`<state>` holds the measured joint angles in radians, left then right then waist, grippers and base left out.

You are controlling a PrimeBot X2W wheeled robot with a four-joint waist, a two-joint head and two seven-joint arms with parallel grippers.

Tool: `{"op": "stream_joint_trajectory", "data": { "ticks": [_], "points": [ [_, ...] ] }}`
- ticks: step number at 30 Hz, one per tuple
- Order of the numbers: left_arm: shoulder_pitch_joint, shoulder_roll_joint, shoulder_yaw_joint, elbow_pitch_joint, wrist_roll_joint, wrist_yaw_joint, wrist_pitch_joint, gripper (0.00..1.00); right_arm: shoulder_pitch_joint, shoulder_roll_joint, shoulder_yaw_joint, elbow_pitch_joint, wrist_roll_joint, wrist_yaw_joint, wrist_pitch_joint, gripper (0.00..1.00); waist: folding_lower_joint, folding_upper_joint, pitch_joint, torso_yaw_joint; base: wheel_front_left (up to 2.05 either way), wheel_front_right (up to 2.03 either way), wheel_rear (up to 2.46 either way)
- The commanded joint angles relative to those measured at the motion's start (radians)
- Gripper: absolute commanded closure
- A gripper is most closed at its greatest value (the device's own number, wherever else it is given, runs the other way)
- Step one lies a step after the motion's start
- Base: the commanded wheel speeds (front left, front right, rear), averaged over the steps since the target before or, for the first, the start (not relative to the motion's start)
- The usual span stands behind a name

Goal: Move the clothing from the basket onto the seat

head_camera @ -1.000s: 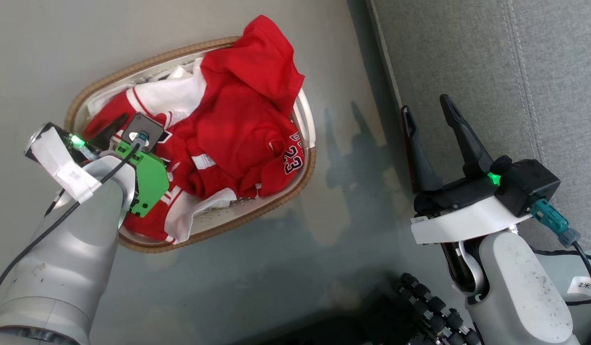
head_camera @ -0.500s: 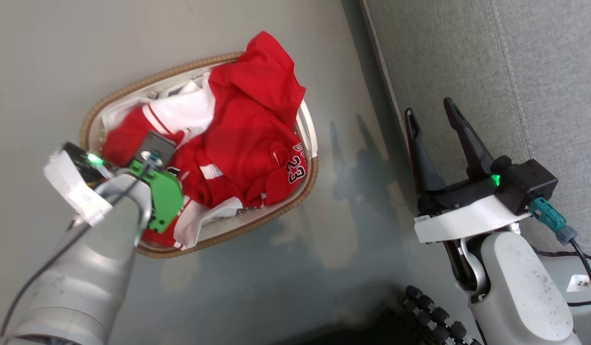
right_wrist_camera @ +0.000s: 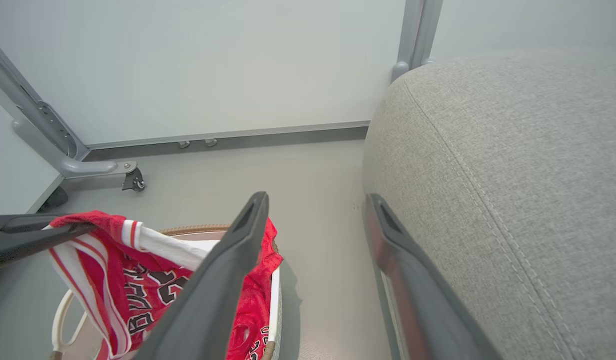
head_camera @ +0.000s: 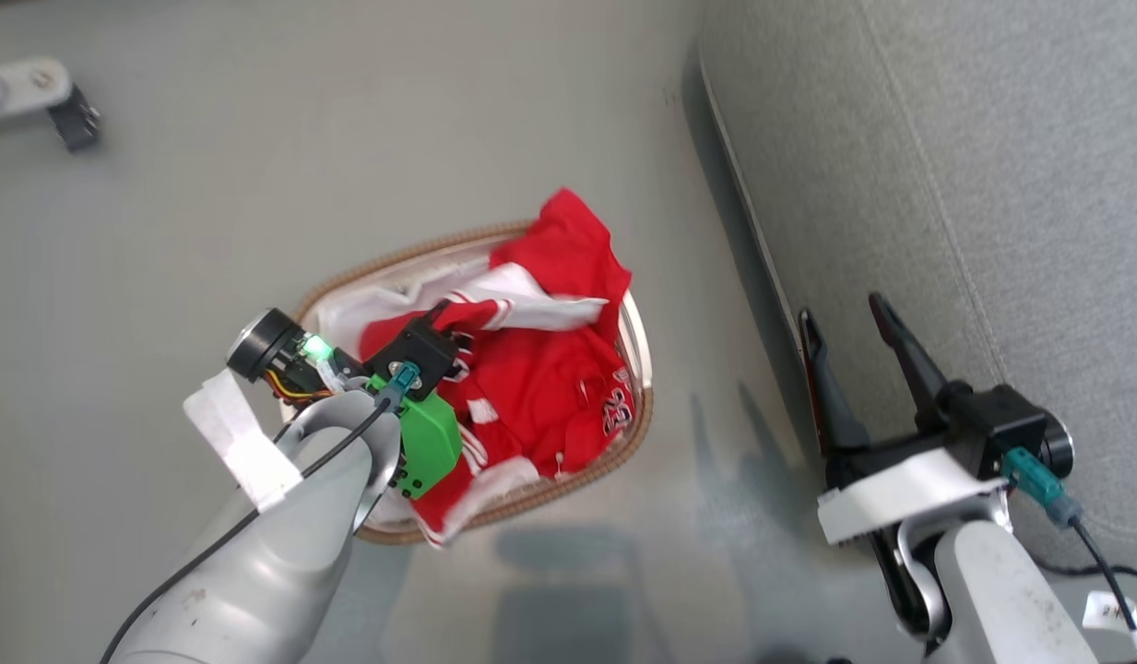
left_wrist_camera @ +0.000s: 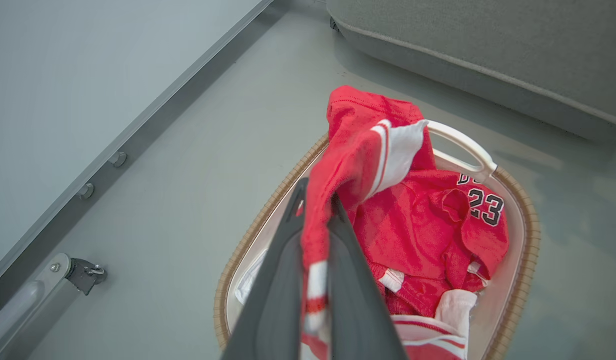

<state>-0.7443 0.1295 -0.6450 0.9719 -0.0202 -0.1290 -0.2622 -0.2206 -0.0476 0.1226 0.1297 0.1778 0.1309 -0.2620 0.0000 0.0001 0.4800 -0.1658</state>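
Counting one basket [head_camera: 411,254], one seat [head_camera: 992,184], two grippers, plus a red clothing [head_camera: 531,387] heap too bunched up to split into pieces. Seeing jaws of the left gripper [left_wrist_camera: 315,200] pinched tight on a red-and-white striped fold, held up just above the basket, rest heaped inside below. Spotting the right gripper [head_camera: 843,314] spread wide, empty, beside the basket on its seat side.

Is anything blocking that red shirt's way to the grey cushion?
Nothing visible lies on the smooth grey floor between. The red-and-white garment hangs from the shut left gripper; the open right gripper hovers beside the grey fabric seat.
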Motion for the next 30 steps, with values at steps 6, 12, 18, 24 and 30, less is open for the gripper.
{"op": "stream_joint_trajectory", "data": {
  "ticks": [6,12,18,24,30],
  "points": [
    [0.014,0.092,-0.079,-0.172,-0.141,-0.001,-0.003,1.00,0.079,-0.005,-0.002,0.031,-0.015,0.000,-0.005,0.00,0.0000,-0.0001,-0.266,0.084,0.00,0.00,0.00],
    [-0.053,0.165,-0.145,-0.300,-0.219,-0.001,0.034,1.00,0.127,-0.005,0.003,0.044,-0.022,0.000,-0.005,0.00,0.0000,-0.0001,-0.369,0.084,0.00,0.00,0.00],
    [-0.141,0.217,-0.169,-0.429,-0.271,0.000,0.086,1.00,0.140,-0.005,0.023,0.046,-0.033,0.000,-0.005,0.00,0.0000,-0.0001,-0.431,0.076,0.00,0.00,0.00],
    [-0.207,0.229,-0.155,-0.511,-0.302,-0.001,0.135,1.00,0.095,-0.004,0.089,0.044,-0.039,0.000,-0.005,0.00,0.0000,-0.0001,-0.451,0.074,0.00,0.00,0.00],
    [-0.240,0.215,-0.153,-0.519,-0.314,0.008,0.169,1.00,0.023,-0.005,0.218,0.058,-0.021,0.000,-0.005,0.00,0.0000,-0.0001,-0.458,0.072,0.00,0.00,0.00]
  ]
}}
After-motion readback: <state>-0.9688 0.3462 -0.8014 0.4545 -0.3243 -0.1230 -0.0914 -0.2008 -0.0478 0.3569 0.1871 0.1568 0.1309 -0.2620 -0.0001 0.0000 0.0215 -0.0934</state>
